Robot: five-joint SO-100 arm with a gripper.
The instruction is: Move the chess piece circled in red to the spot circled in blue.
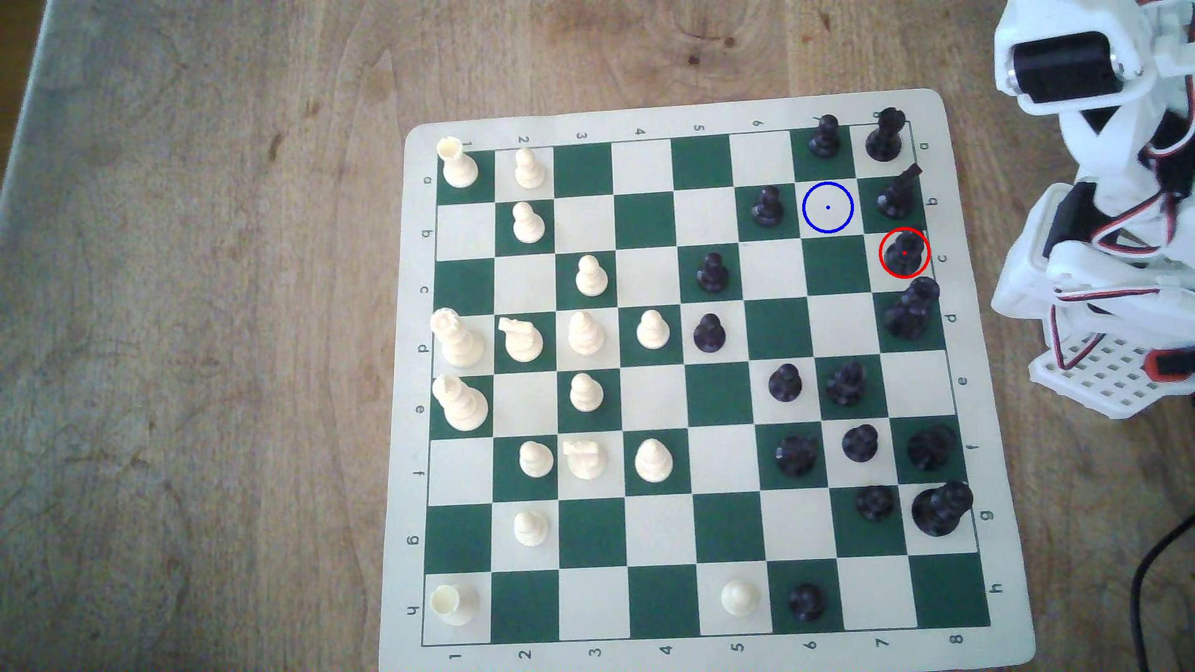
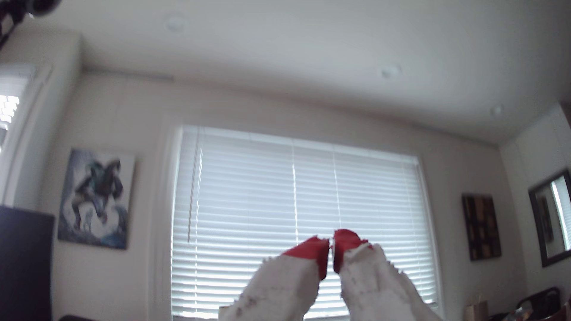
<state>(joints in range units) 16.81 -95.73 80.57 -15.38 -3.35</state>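
Exterior view's got the chess piece (image 1: pixel 903 252) standing upright, head up, on the red-ringed cream square at the board's (image 1: pixel 679 381) right edge, diagonal from the spot (image 1: pixel 828 207). Wrist view has the gripper (image 2: pixel 331 247) aimed at window blinds (image 2: pixel 296 197), red tips pinched together on nothing.

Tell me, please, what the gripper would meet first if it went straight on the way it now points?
Probably nothing close. In the wrist view the gripper, jaws nearly shut and empty, aims up into the room toward the window blinds. The way looks free until there, though depth is unclear.
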